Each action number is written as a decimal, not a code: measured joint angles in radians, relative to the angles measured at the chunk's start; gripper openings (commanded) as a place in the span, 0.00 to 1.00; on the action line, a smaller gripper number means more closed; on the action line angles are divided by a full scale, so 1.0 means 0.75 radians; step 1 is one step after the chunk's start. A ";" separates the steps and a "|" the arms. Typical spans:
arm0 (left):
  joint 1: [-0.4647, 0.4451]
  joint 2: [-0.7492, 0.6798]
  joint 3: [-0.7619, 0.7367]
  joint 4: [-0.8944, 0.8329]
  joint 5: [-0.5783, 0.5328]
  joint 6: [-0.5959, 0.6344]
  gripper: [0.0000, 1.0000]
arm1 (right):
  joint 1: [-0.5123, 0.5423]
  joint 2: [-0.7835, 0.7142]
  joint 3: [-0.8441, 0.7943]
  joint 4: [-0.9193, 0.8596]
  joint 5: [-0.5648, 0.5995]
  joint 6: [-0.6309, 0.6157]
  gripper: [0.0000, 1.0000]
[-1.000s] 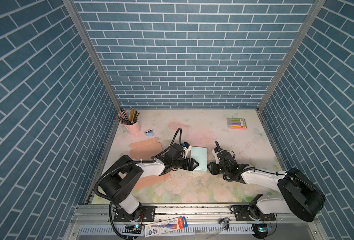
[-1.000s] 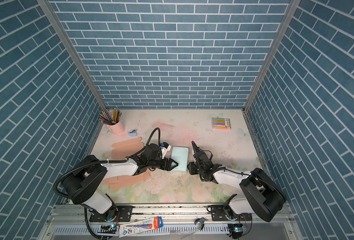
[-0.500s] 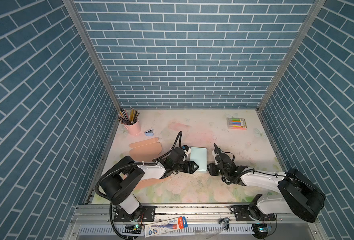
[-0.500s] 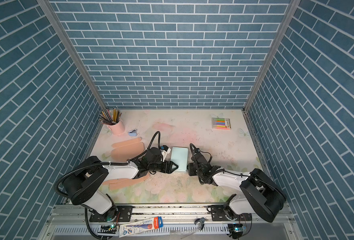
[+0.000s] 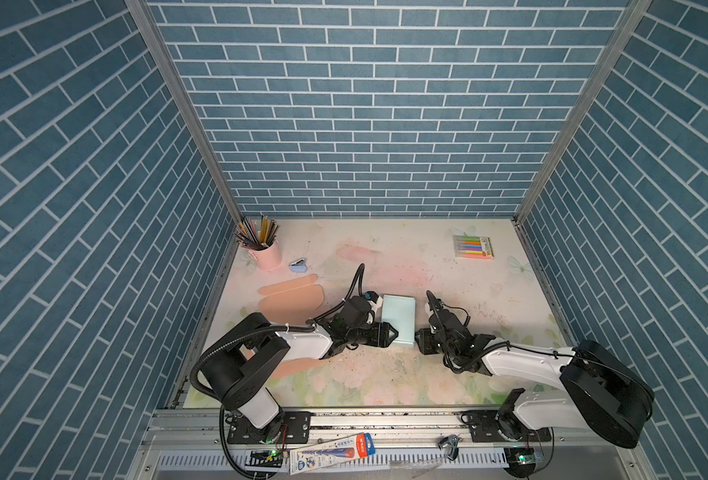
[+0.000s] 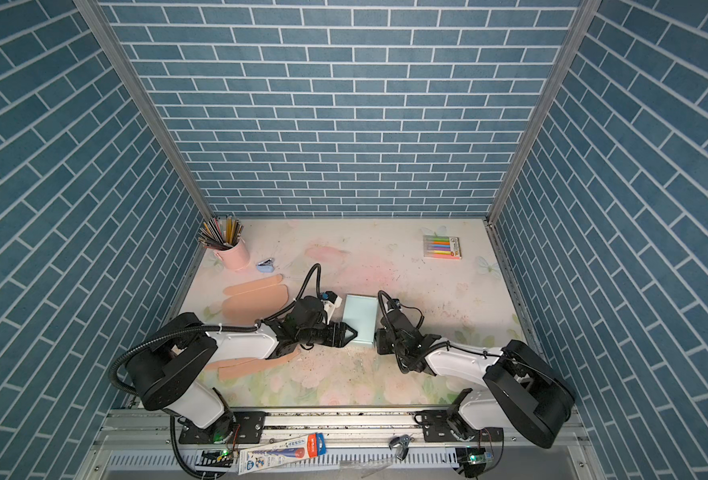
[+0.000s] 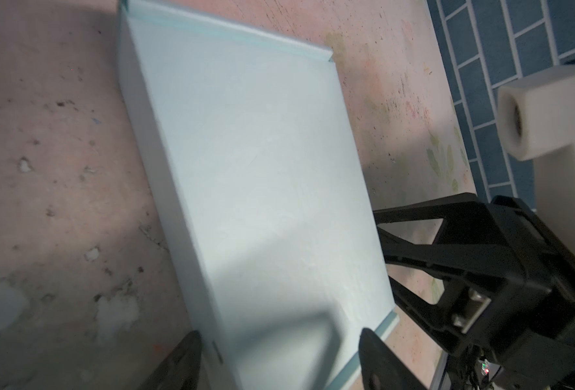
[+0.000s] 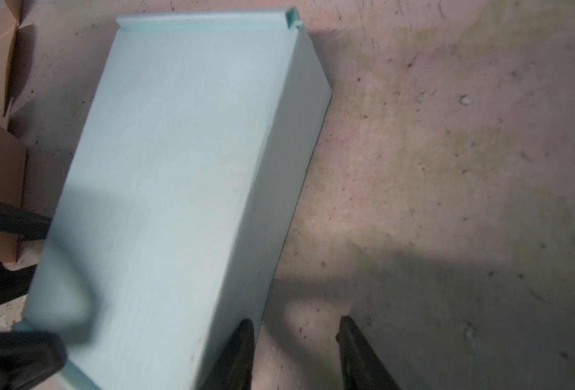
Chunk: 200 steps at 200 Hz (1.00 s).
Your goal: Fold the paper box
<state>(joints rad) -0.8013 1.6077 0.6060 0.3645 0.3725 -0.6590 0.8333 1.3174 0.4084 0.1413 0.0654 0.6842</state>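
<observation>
1. Floral bench [image 5: 447, 374] carries everything.
2. Pale blue paper box [image 5: 398, 318] lies flat at mid-bench.
3. Left pincer [image 7: 279, 341]: jaws wide, astride the box's near end.
4. Right pincer [image 8: 296, 351]: jaws partly apart, empty, one finger [image 8: 240, 354] just beside the box's side wall.

A pale blue box [image 6: 359, 318] lies flat in the middle of the surface [image 6: 344, 386]. The left end effector [image 6: 349, 333] meets its near left edge, seemingly touching. The right end effector [image 6: 379, 341] sits just beside its near right corner. At far left stand a pink cup [image 6: 235, 254] of pencils and a small blue object [image 6: 267, 265]. Peach card pieces [image 6: 260, 301] lie left, and a marker pack [image 6: 442, 247] lies far right.
</observation>
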 measured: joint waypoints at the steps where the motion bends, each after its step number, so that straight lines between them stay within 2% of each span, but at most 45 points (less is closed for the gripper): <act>1: 0.001 0.001 0.000 0.001 0.001 0.000 0.73 | 0.000 -0.001 0.000 -0.001 0.000 0.000 0.43; 63: 0.086 -0.016 -0.002 0.004 0.091 0.028 0.74 | -0.013 -0.039 -0.017 -0.024 -0.057 -0.001 0.43; 133: 0.086 -0.277 0.002 -0.199 -0.014 0.149 0.74 | -0.116 -0.148 0.032 -0.240 -0.074 -0.042 0.48; 175: -0.047 -0.334 0.021 -0.350 -0.093 0.183 0.74 | -0.216 -0.137 0.213 -0.319 -0.120 -0.162 0.54; 200: -0.145 -0.343 0.039 -0.424 -0.135 0.192 0.74 | -0.309 -0.070 0.330 -0.321 -0.205 -0.254 0.60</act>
<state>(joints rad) -0.9100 1.3506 0.6353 0.0463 0.2714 -0.5152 0.6018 1.2648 0.6559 -0.0994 -0.0883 0.4934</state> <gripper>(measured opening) 0.744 0.579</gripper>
